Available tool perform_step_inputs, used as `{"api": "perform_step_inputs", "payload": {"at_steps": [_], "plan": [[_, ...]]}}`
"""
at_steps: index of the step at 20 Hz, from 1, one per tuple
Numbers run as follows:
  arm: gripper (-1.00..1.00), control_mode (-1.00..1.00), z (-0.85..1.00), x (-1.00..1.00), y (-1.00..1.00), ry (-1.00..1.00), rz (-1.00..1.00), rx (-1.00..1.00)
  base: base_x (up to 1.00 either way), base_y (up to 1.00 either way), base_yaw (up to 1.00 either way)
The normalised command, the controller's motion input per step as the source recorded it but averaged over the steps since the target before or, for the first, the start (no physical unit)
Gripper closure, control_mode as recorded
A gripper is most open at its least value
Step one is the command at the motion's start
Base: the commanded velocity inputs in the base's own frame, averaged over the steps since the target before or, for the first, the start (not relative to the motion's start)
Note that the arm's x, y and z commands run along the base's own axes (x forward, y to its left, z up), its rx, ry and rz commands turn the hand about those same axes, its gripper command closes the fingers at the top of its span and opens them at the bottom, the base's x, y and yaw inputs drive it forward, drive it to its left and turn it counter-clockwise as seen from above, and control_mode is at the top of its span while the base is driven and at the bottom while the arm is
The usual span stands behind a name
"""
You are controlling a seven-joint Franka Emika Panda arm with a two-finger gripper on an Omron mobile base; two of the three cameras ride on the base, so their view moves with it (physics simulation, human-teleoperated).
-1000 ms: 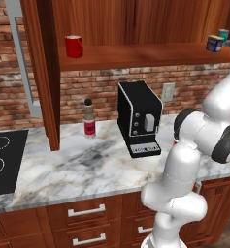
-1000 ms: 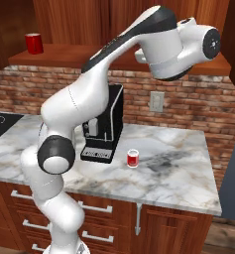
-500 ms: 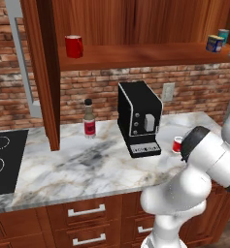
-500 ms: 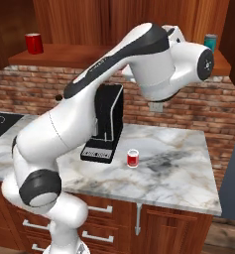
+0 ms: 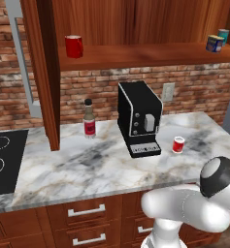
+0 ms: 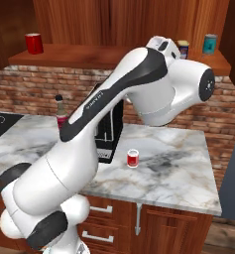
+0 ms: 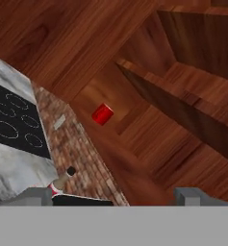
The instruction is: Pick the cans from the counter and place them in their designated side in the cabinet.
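The red can (image 5: 178, 144) with a white top stands on the marble counter (image 5: 87, 164), right of the coffee machine; it is also in the right base view (image 6: 133, 158). The dark blue can with a yellow label (image 5: 214, 43) sits at the right end of the cabinet's shelf (image 5: 145, 54), partly hidden behind my arm in the right base view (image 6: 183, 48). My gripper (image 7: 114, 197) is open, its tips wide apart with nothing between them. It is raised high and looks along the cabinet toward the left end of the shelf.
A teal can (image 5: 223, 36) stands beside the blue can. A red mug (image 5: 73, 46) sits at the shelf's left end. A black coffee machine (image 5: 138, 118) and a bottle (image 5: 89, 119) stand on the counter, with a stove (image 5: 0, 160) at the left. The cabinet door (image 5: 41, 72) hangs open.
The arm has swung: in the left base view it dropped to the lower right and uncovered the red can. In the right base view its big joint moved nearer. Neither can moved.
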Motion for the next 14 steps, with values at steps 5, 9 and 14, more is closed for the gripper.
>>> {"api": "perform_step_inputs", "payload": {"at_steps": [5,9,14], "plan": [[-1.0,-1.0,-0.2,-0.45,0.31,0.07,0.0,-0.08,0.0,0.0,0.0],[-1.0,-1.0,-0.24,-0.32,0.32,0.19,0.0,-0.09,0.0,0.0,0.0],[-1.0,-1.0,-0.34,-0.29,0.29,0.21,-0.01,-0.1,0.0,0.0,0.0]]}}
